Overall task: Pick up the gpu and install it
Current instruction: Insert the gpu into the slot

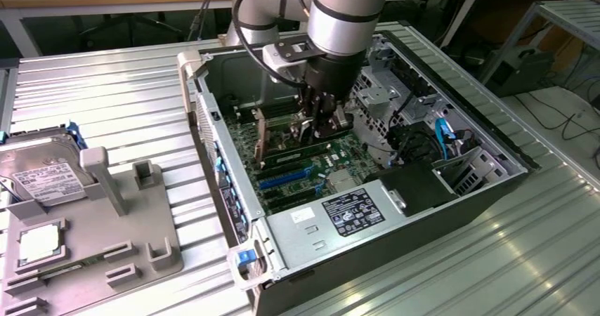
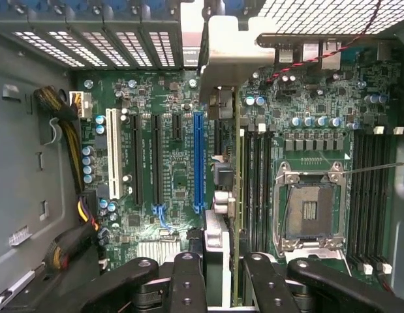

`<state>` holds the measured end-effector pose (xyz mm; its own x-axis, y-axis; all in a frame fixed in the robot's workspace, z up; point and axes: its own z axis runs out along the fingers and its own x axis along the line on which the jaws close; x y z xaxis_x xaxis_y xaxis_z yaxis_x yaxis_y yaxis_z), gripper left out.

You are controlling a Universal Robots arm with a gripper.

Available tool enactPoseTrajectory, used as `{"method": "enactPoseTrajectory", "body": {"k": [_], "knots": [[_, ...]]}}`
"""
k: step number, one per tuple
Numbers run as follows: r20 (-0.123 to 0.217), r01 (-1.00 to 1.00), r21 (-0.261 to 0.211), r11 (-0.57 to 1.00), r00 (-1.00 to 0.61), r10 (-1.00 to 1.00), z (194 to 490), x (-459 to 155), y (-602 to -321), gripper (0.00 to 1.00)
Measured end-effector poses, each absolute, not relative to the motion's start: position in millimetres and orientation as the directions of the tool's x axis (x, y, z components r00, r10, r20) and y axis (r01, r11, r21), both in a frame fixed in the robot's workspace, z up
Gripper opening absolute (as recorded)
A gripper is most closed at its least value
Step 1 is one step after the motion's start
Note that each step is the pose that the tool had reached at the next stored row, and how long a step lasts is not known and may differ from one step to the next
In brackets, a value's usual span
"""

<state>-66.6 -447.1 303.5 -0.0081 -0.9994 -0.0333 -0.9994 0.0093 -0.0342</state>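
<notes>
The hand (image 1: 317, 128) is down inside the open computer case (image 1: 281, 249) on the table (image 1: 112, 98), clamped on the gpu (image 2: 225, 195), which it holds edge-on between its fingers (image 2: 188, 277). The card stands upright over the motherboard (image 2: 169, 104), just beside the long blue slot (image 2: 199, 163), with its silver bracket (image 2: 221, 59) at the case's rear wall.

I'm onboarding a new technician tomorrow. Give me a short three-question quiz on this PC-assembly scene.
1. True or false: the tool is shut on the gpu.
2. Where does the hard drive lie? A) atop the gpu B) on the grey fixture C) in the tool
3. Fill in: the CPU socket is ____ (empty/filled).

Key: 1 true; 2 B; 3 empty.
</notes>
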Motion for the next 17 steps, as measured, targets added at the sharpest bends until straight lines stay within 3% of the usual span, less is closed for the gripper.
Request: {"method": "enactPoseTrajectory", "body": {"k": [17], "knots": [[-0.033, -0.999, -0.034, 0.041, -0.040, -0.999, 296.4, -71.7, -451.6, 0.28]]}}
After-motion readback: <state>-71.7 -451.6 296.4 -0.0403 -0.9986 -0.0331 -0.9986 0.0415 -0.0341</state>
